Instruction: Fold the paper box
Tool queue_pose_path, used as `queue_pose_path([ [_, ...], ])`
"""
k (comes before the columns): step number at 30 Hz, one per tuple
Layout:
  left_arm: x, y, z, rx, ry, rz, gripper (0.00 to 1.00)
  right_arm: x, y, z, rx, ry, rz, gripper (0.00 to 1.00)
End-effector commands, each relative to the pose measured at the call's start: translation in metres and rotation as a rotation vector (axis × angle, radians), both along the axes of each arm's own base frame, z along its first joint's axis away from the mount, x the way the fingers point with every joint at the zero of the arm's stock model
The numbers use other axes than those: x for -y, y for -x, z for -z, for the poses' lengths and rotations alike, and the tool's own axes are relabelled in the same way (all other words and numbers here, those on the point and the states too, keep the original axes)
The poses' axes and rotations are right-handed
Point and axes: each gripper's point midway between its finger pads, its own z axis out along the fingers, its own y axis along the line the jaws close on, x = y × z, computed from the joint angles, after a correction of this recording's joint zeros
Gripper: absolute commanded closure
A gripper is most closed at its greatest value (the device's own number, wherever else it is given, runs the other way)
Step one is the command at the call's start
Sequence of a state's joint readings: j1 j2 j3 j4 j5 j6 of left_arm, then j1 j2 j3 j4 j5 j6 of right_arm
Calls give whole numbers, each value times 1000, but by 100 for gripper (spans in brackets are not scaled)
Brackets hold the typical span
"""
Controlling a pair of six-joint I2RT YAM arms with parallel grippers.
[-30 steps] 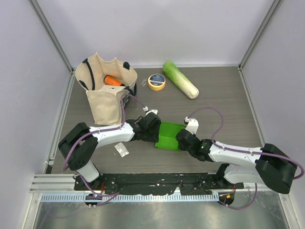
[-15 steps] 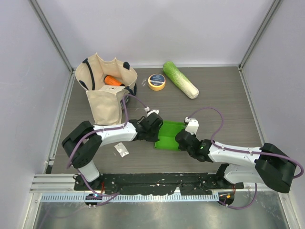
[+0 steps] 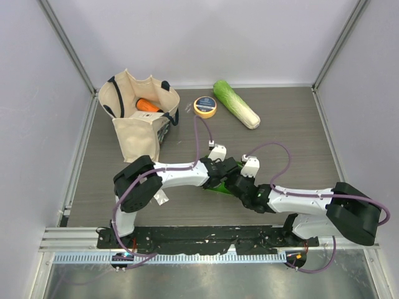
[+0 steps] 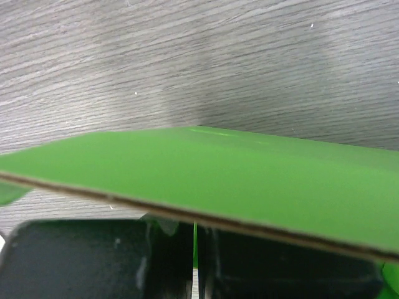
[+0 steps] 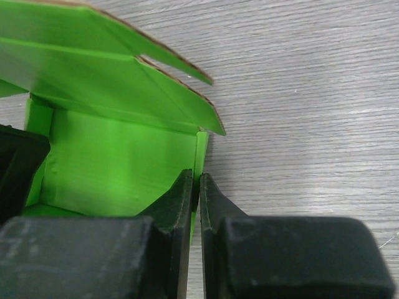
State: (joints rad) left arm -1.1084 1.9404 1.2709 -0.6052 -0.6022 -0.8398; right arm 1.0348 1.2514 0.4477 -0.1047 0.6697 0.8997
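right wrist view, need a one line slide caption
Right hand pinching a side wall of the half-folded green paper box, flaps raised over the wood-grain table.

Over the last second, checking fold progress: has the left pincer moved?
Yes: the left pincer turned and dipped a little, over the paper box.

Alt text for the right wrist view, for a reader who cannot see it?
The right pincer is shut on a thin side wall of the bright green paper box, seen from just behind its black fingers. The box's flaps slant over its open inside, and grey wood-grain table fills the rest.
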Motion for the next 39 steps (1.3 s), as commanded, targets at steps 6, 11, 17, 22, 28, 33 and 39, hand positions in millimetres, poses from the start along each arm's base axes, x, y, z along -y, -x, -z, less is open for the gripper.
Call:
queue_pose_path([
  [6,-29,40,99,-197,-128,8,100,-12,0,-4,18,-132,25,99],
  [11,-20,42,105,-213,-56,21,100,-9,0,-2,19,-110,23,99],
  [17,-10,51,121,-283,23,39,100,-8,-2,-10,45,-119,27,99],
  [22,-6,55,128,-324,84,45,100,-7,-1,-9,39,-110,26,99],
  [28,-17,36,91,-257,81,22,100,-4,-2,-12,41,-93,28,99],
  [33,-17,21,48,-179,98,31,77,-4,-4,-16,51,-70,18,95],
  [39,-16,14,26,-155,122,22,64,-5,-7,-25,61,-30,1,91],
])
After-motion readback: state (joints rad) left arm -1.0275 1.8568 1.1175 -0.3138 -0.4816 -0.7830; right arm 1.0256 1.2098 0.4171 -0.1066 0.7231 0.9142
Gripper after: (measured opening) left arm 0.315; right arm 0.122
